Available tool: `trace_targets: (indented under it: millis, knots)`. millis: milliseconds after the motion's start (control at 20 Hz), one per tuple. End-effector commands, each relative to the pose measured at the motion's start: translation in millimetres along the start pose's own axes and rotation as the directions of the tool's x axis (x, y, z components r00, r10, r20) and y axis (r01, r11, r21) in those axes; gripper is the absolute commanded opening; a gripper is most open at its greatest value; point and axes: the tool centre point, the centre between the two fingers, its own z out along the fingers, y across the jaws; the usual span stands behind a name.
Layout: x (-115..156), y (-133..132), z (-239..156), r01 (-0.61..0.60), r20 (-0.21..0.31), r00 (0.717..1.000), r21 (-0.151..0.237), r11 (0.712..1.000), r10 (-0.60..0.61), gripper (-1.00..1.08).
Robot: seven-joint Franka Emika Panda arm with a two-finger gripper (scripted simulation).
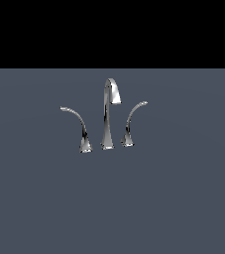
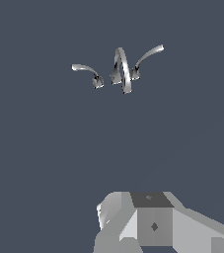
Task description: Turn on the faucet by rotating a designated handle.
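A: What is showing, going left to right in the exterior view?
B: The handle (image 1: 77, 121) is sitting at nine o'clock of the spout (image 1: 108, 111), the shorter lever (image 1: 131, 121) at three o'clock, all the faucet (image 1: 106, 116) standing on the grey worktop (image 1: 109, 198).
A: And the end effector (image 2: 155, 225)?
B: It is lying well apart from the faucet; I cannot tell its opening

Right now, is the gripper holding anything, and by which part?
Nothing is held. In the wrist view the gripper sits well apart from the faucet, with the handle untouched; its fingers aren't visible.
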Motion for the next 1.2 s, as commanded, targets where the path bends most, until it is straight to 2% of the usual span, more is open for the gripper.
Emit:
trace_targets:
  millis: [0, 350, 700, 1150]
  knots:
    - [0.0, 0.0, 0.0, 0.0, 0.0, 1.0, 0.0, 1.0, 0.0, -1.0]
    - [2.4, -5.6, 6.4, -0.026, 0.0, 1.0, 0.0, 1.0, 0.026, -1.0]
    - [10.6, -22.3, 25.6, -0.103, 0.001, 0.995, -0.001, 0.995, 0.103, -1.0]
    - [33.5, -56.9, 68.4, -0.271, 0.002, 0.963, -0.003, 0.963, 0.271, -1.0]
